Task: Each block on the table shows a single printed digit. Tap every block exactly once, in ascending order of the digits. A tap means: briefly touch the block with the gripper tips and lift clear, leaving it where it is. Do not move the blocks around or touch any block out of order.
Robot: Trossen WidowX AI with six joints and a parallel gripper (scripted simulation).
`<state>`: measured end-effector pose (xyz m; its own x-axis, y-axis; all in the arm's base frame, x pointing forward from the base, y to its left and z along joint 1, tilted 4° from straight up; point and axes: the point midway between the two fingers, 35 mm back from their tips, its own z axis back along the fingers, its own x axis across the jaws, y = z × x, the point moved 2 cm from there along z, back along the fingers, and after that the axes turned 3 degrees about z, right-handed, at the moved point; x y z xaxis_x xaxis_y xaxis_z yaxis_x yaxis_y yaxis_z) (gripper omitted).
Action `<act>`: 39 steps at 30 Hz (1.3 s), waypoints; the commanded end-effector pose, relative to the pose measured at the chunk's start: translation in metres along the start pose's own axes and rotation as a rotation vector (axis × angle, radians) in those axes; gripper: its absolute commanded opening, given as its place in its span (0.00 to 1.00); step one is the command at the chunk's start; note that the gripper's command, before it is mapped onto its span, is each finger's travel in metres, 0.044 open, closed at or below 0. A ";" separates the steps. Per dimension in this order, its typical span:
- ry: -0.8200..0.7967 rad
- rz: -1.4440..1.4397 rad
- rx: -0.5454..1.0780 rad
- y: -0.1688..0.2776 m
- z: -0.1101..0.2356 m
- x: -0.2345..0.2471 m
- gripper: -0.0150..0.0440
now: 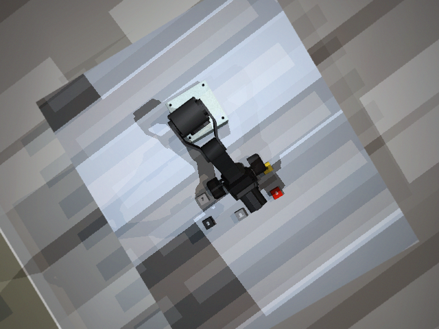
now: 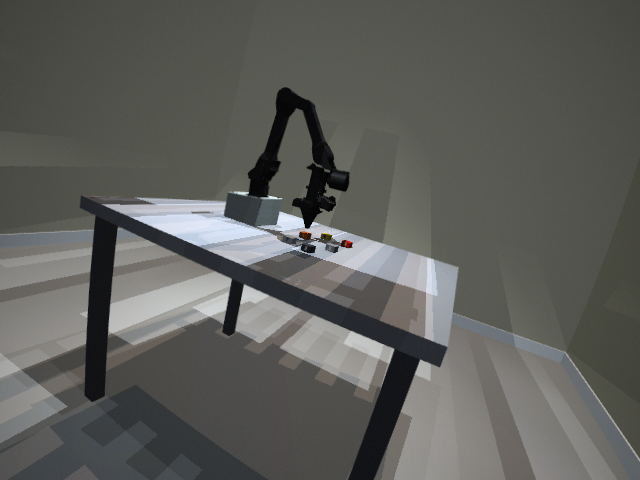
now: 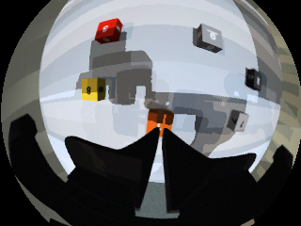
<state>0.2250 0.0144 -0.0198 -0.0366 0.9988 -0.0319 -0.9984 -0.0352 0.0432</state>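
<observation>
Dim room, blocky shadow patches; wrist view fisheye-warped, digits perhaps too blurred.

Six blocks [image 2: 331, 248] sit clustered on the table [image 2: 258, 273] before the arm's base [image 2: 242, 211].

Blocks crowd the spot under the arm

The shut gripper [image 2: 308, 225] hangs just above the orange block [image 2: 305, 235]; the yellow block [image 2: 325, 236], red block [image 2: 346, 243], two grey blocks [image 2: 331, 248] [image 2: 288, 239] and black block [image 2: 308, 248] sit near, with small gaps between.

six blocks [image 2: 305, 235] – one arm [image 2: 289, 134] – one table [image 2: 155, 232]
</observation>
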 end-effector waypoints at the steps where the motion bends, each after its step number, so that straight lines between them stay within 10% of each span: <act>1: -0.001 0.001 0.005 0.002 -0.006 0.000 0.29; 15: -0.001 0.001 0.005 0.003 -0.021 0.000 0.29; 28: -0.001 0.001 0.005 0.001 0.087 0.000 0.29; 39: -0.001 -0.004 -0.001 -0.054 0.100 -0.059 0.29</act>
<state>0.2620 -0.0119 0.0740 -0.0441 0.9987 -0.0265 -0.9976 -0.0426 0.0540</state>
